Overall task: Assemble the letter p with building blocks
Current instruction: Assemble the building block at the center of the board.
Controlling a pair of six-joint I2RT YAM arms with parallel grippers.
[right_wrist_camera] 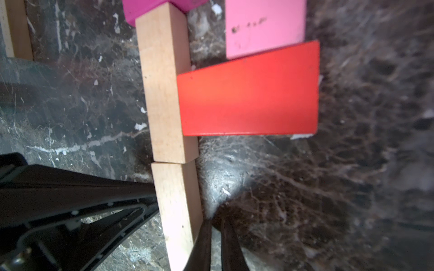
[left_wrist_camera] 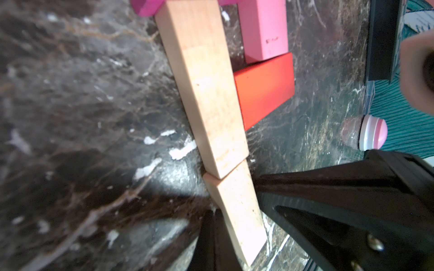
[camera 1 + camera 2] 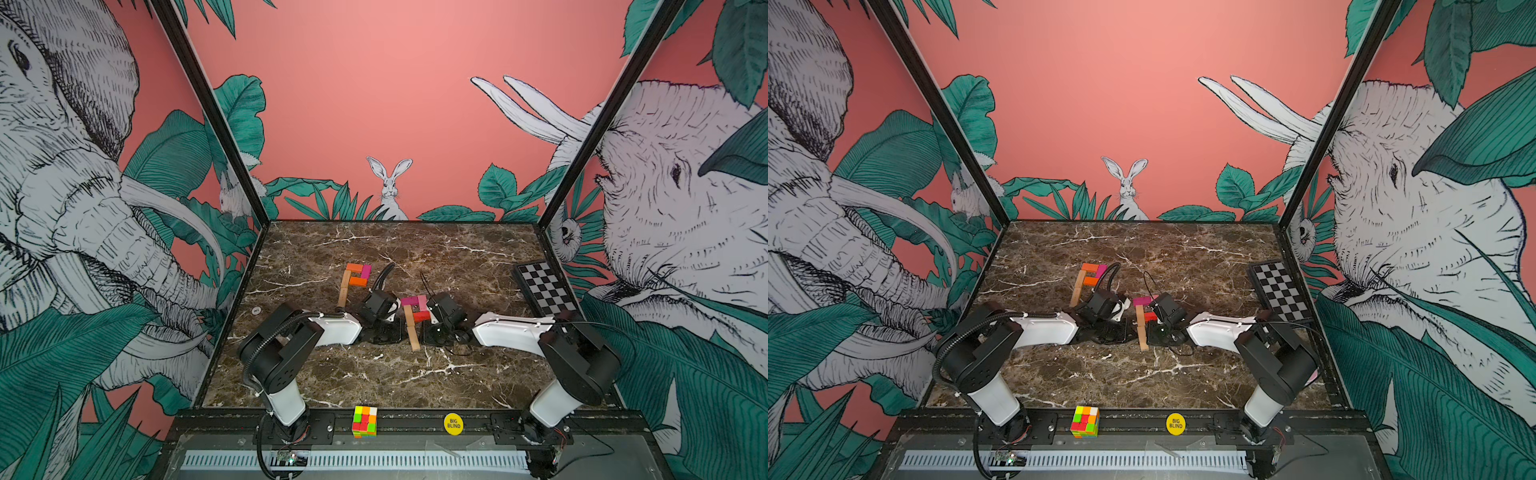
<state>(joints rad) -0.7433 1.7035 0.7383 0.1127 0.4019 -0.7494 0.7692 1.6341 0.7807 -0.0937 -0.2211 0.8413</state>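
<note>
Mid-table, a P of building blocks lies flat: magenta, pink and red form the loop, and two tan blocks end to end form the stem. The lower tan block sits slightly skewed to the upper one. My left gripper is shut, its tip against one side of the lower tan block. From the opposite side my right gripper is shut and touches it too. Further back left, a second P of orange, magenta and tan blocks lies untouched.
A folded chessboard lies at the right wall. On the front rail stand a multicoloured puzzle cube and a yellow disc. A small white token lies near the left wall.
</note>
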